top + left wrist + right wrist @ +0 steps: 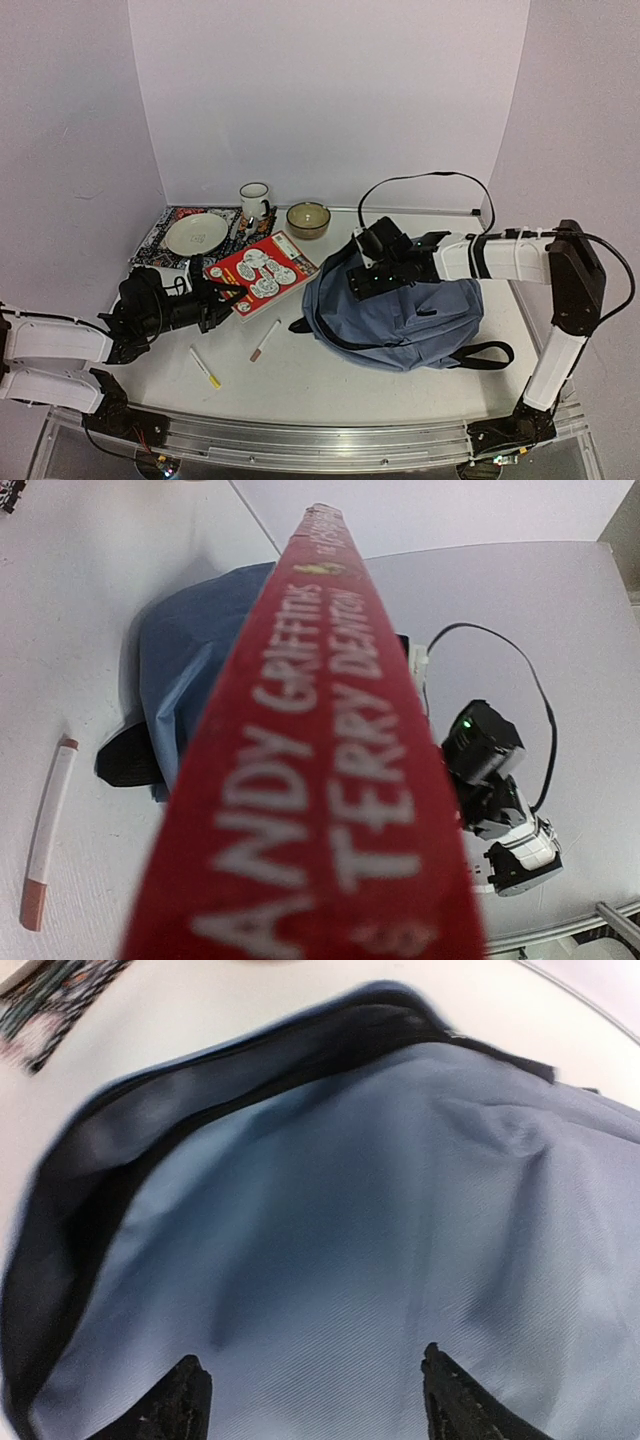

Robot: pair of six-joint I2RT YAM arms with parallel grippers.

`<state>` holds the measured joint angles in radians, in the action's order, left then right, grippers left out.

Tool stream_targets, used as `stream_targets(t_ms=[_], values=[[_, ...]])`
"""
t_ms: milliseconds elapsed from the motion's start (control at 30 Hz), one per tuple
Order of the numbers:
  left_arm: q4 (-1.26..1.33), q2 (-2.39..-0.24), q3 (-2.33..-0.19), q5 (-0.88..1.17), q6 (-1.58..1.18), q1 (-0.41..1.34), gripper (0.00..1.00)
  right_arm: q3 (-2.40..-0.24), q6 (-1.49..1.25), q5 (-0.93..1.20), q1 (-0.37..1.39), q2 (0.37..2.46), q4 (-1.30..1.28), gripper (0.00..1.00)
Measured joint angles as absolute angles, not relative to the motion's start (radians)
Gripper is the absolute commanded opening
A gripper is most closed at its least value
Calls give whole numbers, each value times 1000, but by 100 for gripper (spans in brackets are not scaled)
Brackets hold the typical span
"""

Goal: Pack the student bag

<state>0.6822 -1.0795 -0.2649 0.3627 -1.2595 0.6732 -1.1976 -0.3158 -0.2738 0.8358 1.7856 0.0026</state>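
Note:
The student bag [400, 310] lies at the centre right of the table, grey-blue fabric with black straps and its dark zipper mouth [90, 1190] gaping toward the left. My right gripper [352, 272] hovers open just over the bag's cloth [350, 1210], near that mouth, with nothing between its black fingertips [185, 1400]. My left gripper [218, 298] is shut on the left edge of a red book [262, 270]. The book's red spine [320, 780] with white lettering fills the left wrist view and hides the fingers. It points toward the bag [190, 650].
A white pen with a yellow tip [205, 367] and another with a brown tip [265, 340] lie on the table in front of the book. At the back left stand a plate [196, 234] on a patterned mat [150, 245], a mug [254, 201] and a bowl [308, 219].

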Motion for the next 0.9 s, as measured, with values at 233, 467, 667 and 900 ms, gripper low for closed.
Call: stream_targets(t_ms=[233,467,667,900], values=[[603,-1073,-265,365,-1226,643,0,-1263,-337,-286,1039,1773,-113,78],[543,-1056,-265,367,-1199,611,0,-1321,-364,-342,1112,1834,-203,76],[507,-1053,-265,371,-1180,601,0,-1341,-375,-403,1121,1914,-260,76],[504,-1053,-265,391,-1174,601,0,-1376,-381,-475,1123,1963,-312,67]])
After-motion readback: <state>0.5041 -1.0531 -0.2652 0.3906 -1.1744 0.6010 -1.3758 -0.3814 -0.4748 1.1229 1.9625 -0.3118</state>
